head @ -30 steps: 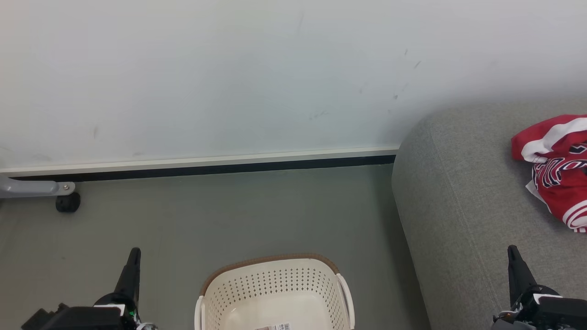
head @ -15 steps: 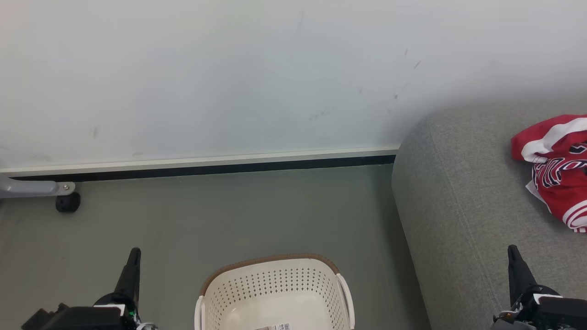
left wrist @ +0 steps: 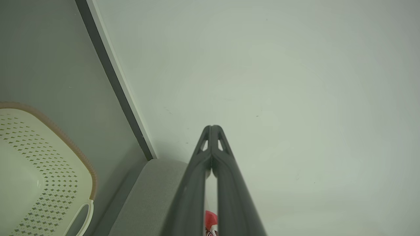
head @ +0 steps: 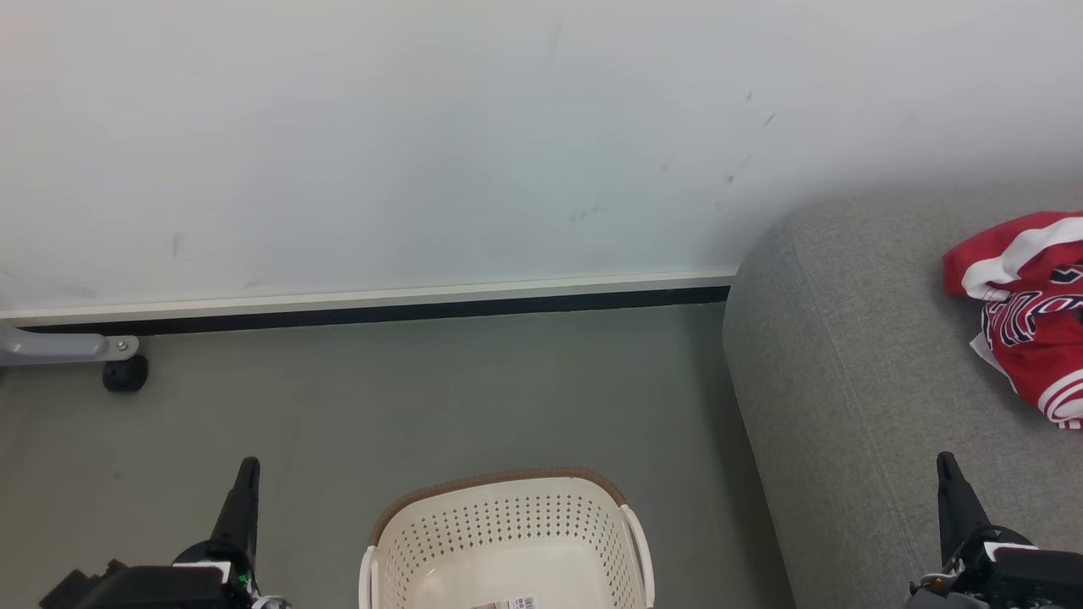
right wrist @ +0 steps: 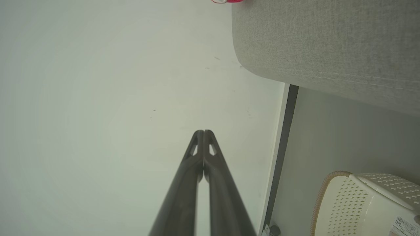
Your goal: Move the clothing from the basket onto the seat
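Clothing [head: 1034, 338] lies crumpled on the seat [head: 846, 381], toward its far right part and cut off by the head view's right edge. It is soft red fabric, bunched into folds, with a broad white band across the top, thin white stripes at the lower hem and dark navy lettering outlined in white. A sliver of the same red shows in the left wrist view [left wrist: 211, 219] between the fingers, and at the top edge of the right wrist view [right wrist: 228, 1].

The seat is grey woven upholstery with a rounded left end and a stitched seam running along it [right wrist: 328, 42]. The basket [head: 499, 480] stands on the floor just left of the seat, apart from it. It is cream-white plastic, oval, its walls pierced with rows of small diamond holes, with a brown woven-look rim and white loop handles. The part of its inside that shows is smooth bare plastic, with a barcode sticker [head: 508, 604] near the bottom edge of the head view.

Left gripper [head: 248, 467] hangs above the floor left of the basket, its long dark fingers pressed together, holding nothing [left wrist: 212, 127]. Right gripper [head: 944, 461] is above the seat's near part, fingers likewise pressed together and bare [right wrist: 203, 131], well apart from the clothing.

A pale wall with a white and black skirting strip closes the far side; a grey metal leg on a black caster [head: 125, 373] stands at the floor's far left
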Motion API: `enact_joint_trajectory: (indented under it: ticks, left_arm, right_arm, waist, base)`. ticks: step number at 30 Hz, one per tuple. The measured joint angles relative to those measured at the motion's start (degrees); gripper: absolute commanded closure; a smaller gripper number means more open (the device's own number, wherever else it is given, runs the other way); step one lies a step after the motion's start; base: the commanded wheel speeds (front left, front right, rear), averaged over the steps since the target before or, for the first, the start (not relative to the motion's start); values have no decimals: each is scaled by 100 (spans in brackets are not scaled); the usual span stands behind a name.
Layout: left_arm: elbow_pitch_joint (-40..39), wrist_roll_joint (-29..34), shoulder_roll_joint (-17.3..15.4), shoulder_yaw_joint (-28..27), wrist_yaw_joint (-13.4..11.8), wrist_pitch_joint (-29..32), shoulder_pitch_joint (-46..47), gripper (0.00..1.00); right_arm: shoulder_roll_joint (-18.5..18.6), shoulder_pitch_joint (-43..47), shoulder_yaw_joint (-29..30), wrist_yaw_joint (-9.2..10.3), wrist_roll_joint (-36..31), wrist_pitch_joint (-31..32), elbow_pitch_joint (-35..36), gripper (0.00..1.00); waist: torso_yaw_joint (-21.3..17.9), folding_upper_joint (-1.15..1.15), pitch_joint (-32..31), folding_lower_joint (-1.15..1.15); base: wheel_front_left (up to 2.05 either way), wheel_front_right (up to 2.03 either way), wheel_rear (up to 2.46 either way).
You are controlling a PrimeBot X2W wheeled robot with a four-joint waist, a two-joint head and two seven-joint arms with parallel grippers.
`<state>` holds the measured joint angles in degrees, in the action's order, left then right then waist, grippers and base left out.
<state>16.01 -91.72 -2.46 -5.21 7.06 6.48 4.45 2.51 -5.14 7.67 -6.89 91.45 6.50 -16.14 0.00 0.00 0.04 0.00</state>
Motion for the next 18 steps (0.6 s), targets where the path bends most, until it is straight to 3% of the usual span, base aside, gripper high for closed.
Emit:
enact_joint_trajectory:
  ticks: [18]
  left_arm:
    - [1,0,0,1,0,0,0,100]
  right_arm:
    - [0,0,0,0,0,0,0,100]
  waist:
    - [0,0,0,0]
  base:
    - [0,0,0]
